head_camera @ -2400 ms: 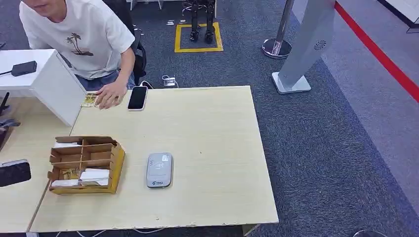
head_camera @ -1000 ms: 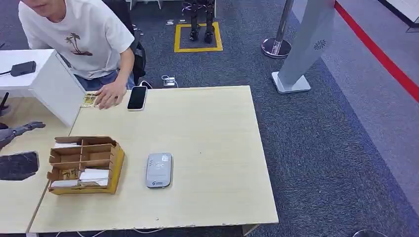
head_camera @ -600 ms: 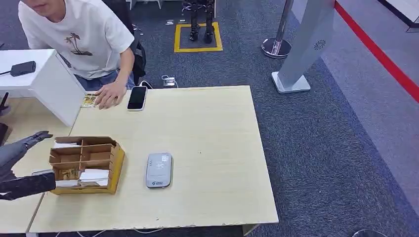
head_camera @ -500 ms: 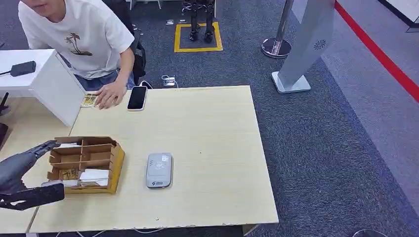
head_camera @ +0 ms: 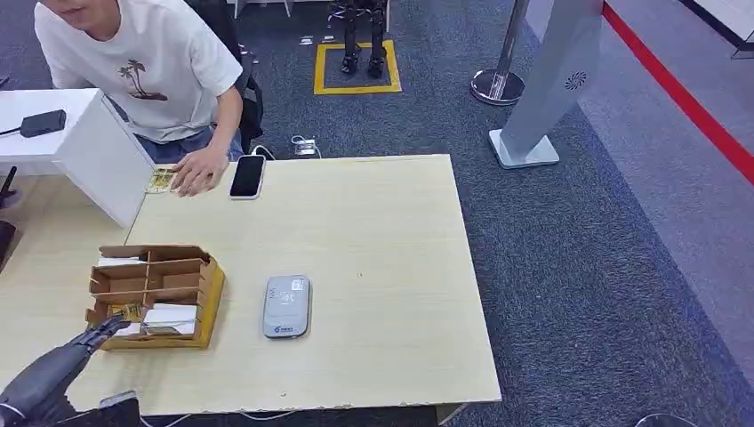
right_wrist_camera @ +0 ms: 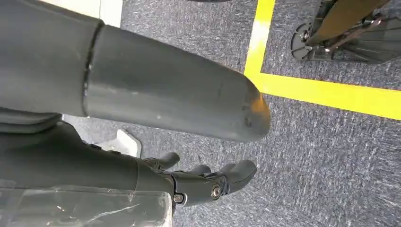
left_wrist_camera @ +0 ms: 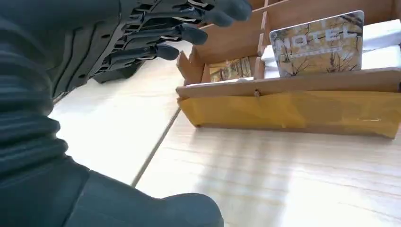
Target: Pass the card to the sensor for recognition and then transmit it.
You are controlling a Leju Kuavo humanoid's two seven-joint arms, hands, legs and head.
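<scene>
Left hand [head_camera: 62, 366] spread beside card box [head_camera: 156, 296]

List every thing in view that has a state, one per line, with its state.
left hand: empty, fingers apart, reaching at the cardboard organiser's near corner
right hand: empty, fingers loosely curled, hanging over carpet
cardboard organiser: open-topped, flat on the table
hotel card: upright in a compartment, ungripped
card reader: lying flat
phone: screen dark, flat
</scene>
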